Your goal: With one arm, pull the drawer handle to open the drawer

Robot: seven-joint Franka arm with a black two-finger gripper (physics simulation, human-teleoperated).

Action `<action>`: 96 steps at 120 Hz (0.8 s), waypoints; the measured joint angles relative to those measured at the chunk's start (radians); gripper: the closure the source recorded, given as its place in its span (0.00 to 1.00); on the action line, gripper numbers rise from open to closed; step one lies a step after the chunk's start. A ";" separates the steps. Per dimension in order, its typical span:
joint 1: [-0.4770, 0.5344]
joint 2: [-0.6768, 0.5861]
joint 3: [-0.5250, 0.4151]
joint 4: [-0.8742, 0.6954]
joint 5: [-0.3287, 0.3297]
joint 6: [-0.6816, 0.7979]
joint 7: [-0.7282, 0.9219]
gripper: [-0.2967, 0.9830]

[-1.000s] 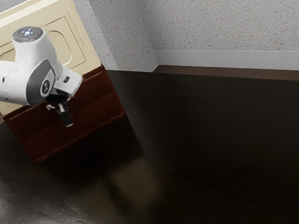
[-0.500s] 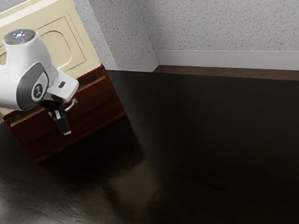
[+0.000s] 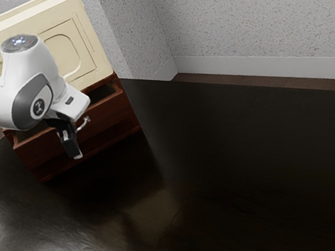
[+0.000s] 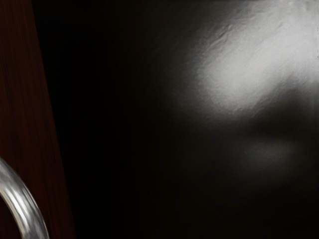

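Speckled grey walls (image 3: pixel 227 20) rise behind the reddish-brown wooden drawer (image 3: pixel 111 113), partly open; more pulling likely remains. Whether the slim black gripper (image 3: pixel 75 151) is wide or narrow, I cannot tell.

A polished metal handle (image 4: pixel 25 204) is curving in a smooth arc in front of the reddish-brown wooden drawer front (image 4: pixel 30 99), pale streaks of light running along its bend. Fine dark grain is showing in the wood and is running roughly lengthwise beside a straight edge. Beyond this edge, the glossy, nearly black surface (image 4: pixel 124 124) is extending away from the wood. Well apart from the handle, a broad whitish reflection (image 4: pixel 239 74) is spreading over faint ripples, while a weaker gleam (image 4: pixel 271 154) is lying near it, a darker band separating the two.
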 joint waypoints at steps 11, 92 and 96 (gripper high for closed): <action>-0.005 -0.004 0.001 -0.010 0.001 -0.001 0.003 0.23; -0.056 -0.089 0.001 -0.118 0.006 -0.001 0.014 0.23; -0.060 -0.094 0.003 -0.122 0.006 -0.001 0.014 0.23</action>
